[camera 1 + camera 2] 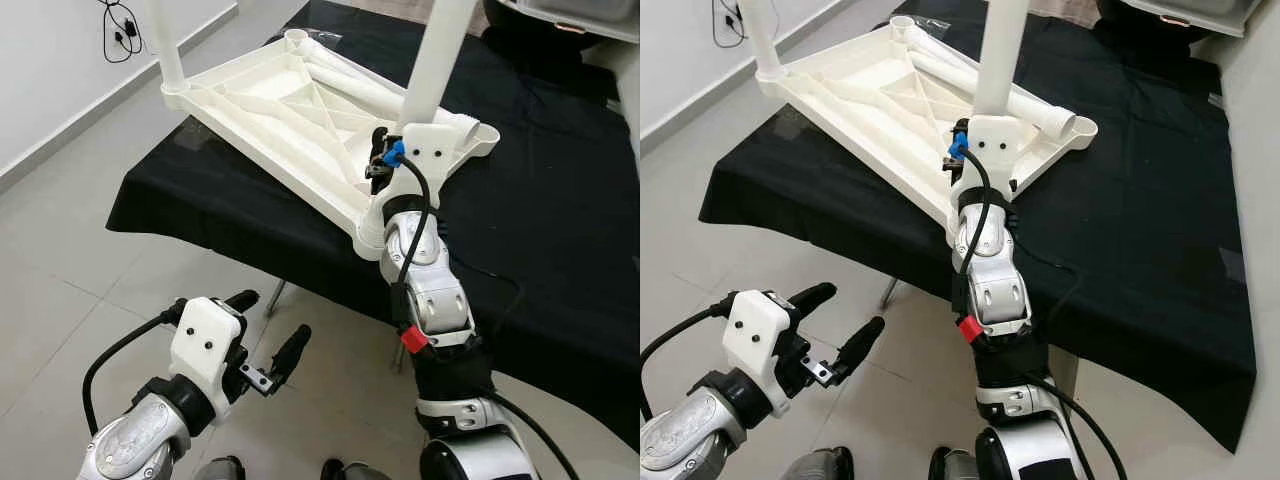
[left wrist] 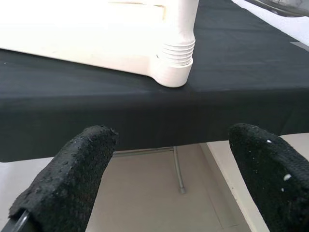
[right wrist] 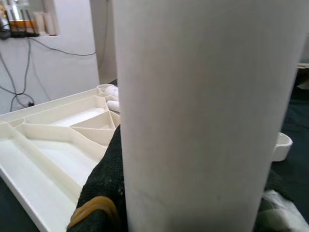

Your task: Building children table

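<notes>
A white plastic table top (image 1: 290, 110) lies upside down on the black-covered table (image 1: 540, 200). One white leg (image 1: 168, 45) stands upright in its far left corner, and another leg (image 1: 350, 82) lies loose in the ribbed underside. My right gripper (image 1: 408, 135) is shut on a third leg (image 1: 437, 60) and holds it upright at the top's near corner; black fingers (image 3: 104, 179) wrap the leg (image 3: 203, 116), whose lower end is hidden. The left gripper (image 1: 270, 335) hangs open over the floor, facing the threaded near corner socket (image 2: 174, 63).
The black cloth's front edge (image 1: 250, 240) overhangs the tiled floor (image 1: 60, 290), with a metal table leg (image 2: 177, 169) beneath. A white wall with hanging cables (image 1: 120, 35) runs along the left. A pale bin (image 1: 570, 15) stands at the back right.
</notes>
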Controlling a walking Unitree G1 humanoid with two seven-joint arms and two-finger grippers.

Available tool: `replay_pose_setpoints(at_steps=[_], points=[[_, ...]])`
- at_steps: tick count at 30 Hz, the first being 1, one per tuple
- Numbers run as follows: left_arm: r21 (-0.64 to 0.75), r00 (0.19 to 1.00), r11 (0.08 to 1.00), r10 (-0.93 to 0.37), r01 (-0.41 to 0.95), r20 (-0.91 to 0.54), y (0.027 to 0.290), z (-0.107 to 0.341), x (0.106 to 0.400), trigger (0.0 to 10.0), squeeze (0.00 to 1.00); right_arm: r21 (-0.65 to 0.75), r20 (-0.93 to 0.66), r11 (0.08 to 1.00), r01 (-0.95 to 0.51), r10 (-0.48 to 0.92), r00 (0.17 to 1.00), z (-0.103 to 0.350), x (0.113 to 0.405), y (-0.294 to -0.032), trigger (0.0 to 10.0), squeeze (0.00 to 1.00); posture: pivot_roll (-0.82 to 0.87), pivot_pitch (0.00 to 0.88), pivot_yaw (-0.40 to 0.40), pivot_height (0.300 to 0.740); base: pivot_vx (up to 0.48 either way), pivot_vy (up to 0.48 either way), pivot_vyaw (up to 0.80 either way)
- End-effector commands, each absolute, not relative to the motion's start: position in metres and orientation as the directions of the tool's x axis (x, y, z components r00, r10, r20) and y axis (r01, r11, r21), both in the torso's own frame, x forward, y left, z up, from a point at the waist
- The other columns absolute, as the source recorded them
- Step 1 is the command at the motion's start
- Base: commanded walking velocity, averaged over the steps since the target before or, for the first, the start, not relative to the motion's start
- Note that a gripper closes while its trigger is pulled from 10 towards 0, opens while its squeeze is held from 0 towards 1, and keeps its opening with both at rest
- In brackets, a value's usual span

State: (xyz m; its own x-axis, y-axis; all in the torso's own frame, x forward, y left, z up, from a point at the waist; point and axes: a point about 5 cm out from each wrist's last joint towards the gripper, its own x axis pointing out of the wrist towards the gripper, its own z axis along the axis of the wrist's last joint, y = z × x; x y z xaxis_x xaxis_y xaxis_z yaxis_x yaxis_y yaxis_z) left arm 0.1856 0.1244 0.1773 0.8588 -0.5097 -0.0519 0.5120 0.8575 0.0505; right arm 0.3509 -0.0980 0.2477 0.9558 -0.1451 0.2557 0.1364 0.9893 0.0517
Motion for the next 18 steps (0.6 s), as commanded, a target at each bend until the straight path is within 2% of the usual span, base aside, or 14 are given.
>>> replay_pose_setpoints(at_steps=[1,9,13,16,17,18], points=[[0.046,0.857,0.856,-0.51,0.514,-0.077,0.125,0.172,0.185,10.0,0.0,0.003,-0.003,0.966,0.26,-0.26,0.966,0.191,0.355,-0.115,10.0,0.0,0.14,0.217,-0.092,0.74,0.0,0.0,0.0],[0.052,0.859,0.858,-0.506,0.51,-0.075,0.126,0.172,0.186,10.0,0.0,0.014,-0.02,0.874,0.486,-0.486,0.874,0.186,0.353,-0.131,10.0,0.0,0.14,0.218,-0.092,0.74,0.0,0.0,0.0],[0.053,0.86,0.859,-0.506,0.51,-0.075,0.127,0.172,0.187,10.0,0.0,0.004,-0.019,0.843,0.538,-0.538,0.843,0.185,0.35,-0.133,10.0,0.0,0.14,0.218,-0.092,0.74,0.0,0.0,0.0],[0.053,0.859,0.858,-0.507,0.511,-0.073,0.126,0.172,0.187,10.0,0.0,-0.02,-0.045,0.746,0.665,-0.666,0.745,0.18,0.342,-0.135,10.0,0.0,0.14,0.218,-0.09,0.74,0.0,0.0,0.0],[0.053,0.859,0.858,-0.507,0.511,-0.073,0.126,0.172,0.187,10.0,0.0,-0.02,-0.045,0.746,0.665,-0.666,0.745,0.18,0.342,-0.135,10.0,0.0,0.14,0.218,-0.09,0.74,0.0,0.0,0.0],[0.054,0.858,0.857,-0.508,0.512,-0.073,0.126,0.172,0.188,10.0,0.0,-0.009,-0.074,0.71,0.705,-0.703,0.707,0.177,0.342,-0.135,10.0,0.0,0.14,0.218,-0.09,0.74,0.0,0.0,0.0]])
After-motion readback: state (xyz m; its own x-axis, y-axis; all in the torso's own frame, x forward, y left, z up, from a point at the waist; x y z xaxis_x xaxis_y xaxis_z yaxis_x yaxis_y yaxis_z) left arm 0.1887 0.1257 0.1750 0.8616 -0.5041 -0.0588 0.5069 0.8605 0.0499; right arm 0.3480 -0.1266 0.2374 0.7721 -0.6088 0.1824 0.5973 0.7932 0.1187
